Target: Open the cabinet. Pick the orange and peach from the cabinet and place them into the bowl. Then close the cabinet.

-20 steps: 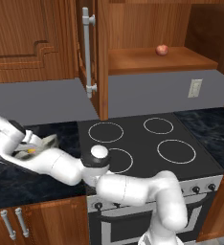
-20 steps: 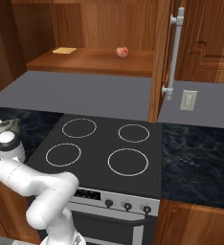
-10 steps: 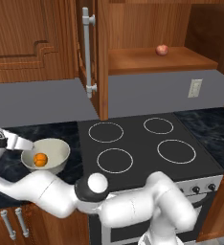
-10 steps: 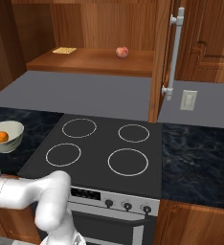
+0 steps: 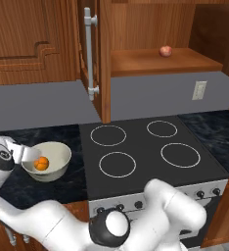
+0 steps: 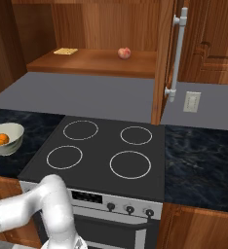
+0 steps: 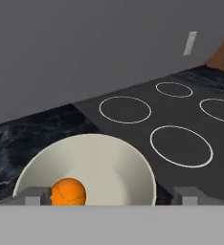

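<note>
The hand (image 7: 111, 196) stands spread wide and grips nothing, its two fingertips either side of the bowl's (image 7: 114, 158) near rim. Right before it, between the tips, the orange (image 7: 68, 191) lies inside the cream bowl, which sits on the dark desk (image 7: 18, 134). Beyond the bowl and off to one side is the stove (image 7: 181, 119) with its four rings. Farthest off and high above, the cabinet (image 5: 104, 59) stands open, the peach (image 5: 165, 50) resting on its shelf (image 5: 160, 61).
</note>
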Available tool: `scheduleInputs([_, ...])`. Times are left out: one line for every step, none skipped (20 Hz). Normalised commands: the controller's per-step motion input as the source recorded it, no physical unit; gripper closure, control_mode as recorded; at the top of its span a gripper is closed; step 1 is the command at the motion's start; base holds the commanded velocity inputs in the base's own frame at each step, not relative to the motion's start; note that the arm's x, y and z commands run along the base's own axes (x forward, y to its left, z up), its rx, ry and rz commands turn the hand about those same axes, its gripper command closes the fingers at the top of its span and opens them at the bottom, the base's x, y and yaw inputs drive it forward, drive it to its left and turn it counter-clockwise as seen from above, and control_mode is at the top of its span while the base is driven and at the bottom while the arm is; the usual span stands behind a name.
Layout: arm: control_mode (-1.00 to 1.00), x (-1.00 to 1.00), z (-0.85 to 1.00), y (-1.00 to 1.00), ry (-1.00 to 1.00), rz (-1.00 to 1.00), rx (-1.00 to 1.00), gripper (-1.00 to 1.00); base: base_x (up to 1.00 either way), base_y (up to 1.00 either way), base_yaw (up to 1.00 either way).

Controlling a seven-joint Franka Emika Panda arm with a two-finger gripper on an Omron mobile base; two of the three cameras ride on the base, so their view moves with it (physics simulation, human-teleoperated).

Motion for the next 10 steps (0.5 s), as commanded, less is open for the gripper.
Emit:
scheduleInputs([-1.00,-1.00,1.00,-0.43,-0.34,0.00,0.08,-1.00,0.00,0.00,0.00])
scheduleInputs([-1.00,-1.00,1.00,-0.49,-0.34,0.00,0.09,-1.00,0.00,0.00,0.00])
scheduleInputs([-1.00,-1.00,1.00,-0.55,-0.35,0.00,0.10,-1.00,0.00,0.00,0.00])
scheduleInputs([-1.00,-1.00,1.00,-0.59,-0.36,0.00,0.12,-1.00,0.00,0.00,0.00])
scheduleInputs([-1.00,-1.00,1.00,-0.60,-0.33,0.00,0.13,-1.00,0.00,0.00,0.00])
scheduleInputs([-1.00,-1.00,1.00,-0.59,-0.26,0.00,0.14,-1.00,0.00,0.00,0.00])
scheduleInputs([-1.00,-1.00,1.00,-0.59,-0.21,0.00,0.16,-1.00,0.00,0.00,0.00])
scheduleInputs([-1.00,-1.00,1.00,-0.59,-0.17,0.00,0.17,-1.00,0.00,0.00,0.00])
scheduleInputs([-1.00,-1.00,1.00,-0.59,-0.11,0.00,0.18,-1.00,0.00,0.00,0.00])
scheduleInputs([-1.00,-1.00,1.00,-0.64,-0.03,-0.01,0.20,-1.00,0.00,0.00,0.00])
